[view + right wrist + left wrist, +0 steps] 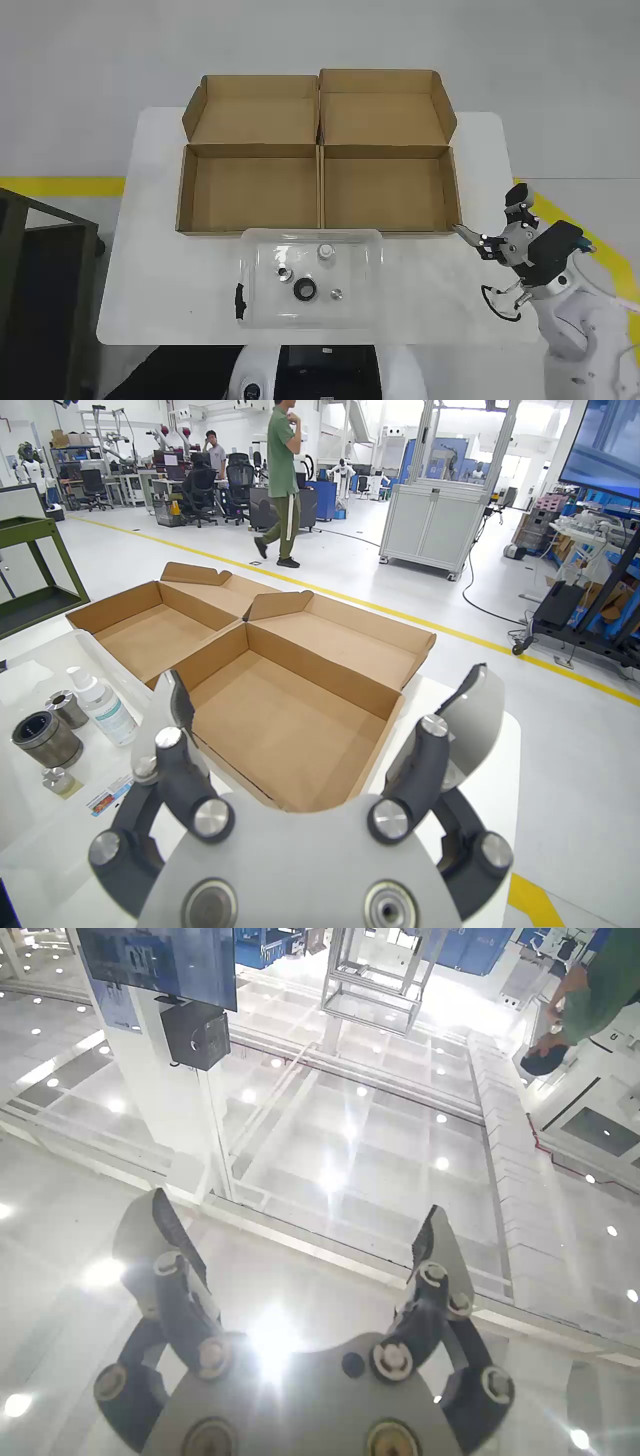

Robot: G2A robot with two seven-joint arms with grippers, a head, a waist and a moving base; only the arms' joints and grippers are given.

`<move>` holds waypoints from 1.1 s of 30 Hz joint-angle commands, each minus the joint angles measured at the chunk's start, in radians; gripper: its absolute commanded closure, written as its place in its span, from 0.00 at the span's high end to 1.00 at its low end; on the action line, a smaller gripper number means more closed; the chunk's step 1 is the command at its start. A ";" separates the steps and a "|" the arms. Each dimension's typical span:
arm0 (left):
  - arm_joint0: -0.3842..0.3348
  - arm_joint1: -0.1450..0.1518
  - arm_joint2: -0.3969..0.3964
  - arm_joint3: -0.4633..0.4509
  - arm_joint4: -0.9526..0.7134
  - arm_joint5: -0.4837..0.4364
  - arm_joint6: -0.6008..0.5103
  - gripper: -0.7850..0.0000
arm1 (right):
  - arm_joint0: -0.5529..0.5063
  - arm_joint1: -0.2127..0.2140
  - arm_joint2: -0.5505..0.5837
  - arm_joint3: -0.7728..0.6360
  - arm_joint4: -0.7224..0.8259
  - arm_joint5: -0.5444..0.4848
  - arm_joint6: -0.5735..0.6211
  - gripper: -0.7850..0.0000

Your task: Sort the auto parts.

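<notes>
Auto parts [306, 290]: dark and silver metal cylinders in clear bin [310, 232]; left fingers [171, 1225], right fingers [176, 700] spread wide, empty.

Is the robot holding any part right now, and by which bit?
Nothing is held: left gripper and right gripper are both open and empty. The parts sit in the tray.

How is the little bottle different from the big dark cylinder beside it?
The bottle is see-through plastic with a white cap; the big cylinder is dark metal. The bottle is tall and slim; the cylinder is squat, with a hole in its top. Both stand upright in the clear tray.
</notes>
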 commanded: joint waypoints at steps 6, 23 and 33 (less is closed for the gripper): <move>0.000 0.000 0.000 0.000 0.000 0.000 0.000 1.00 | 0.000 0.000 0.000 0.000 0.000 0.000 0.000 1.00; 0.000 0.000 0.000 0.000 0.000 0.000 0.000 1.00 | 0.000 0.000 0.000 0.000 0.000 0.000 0.000 1.00; 0.000 0.000 0.000 0.000 0.000 0.000 0.000 1.00 | 0.021 0.011 -0.079 -0.026 -0.038 -0.057 0.093 1.00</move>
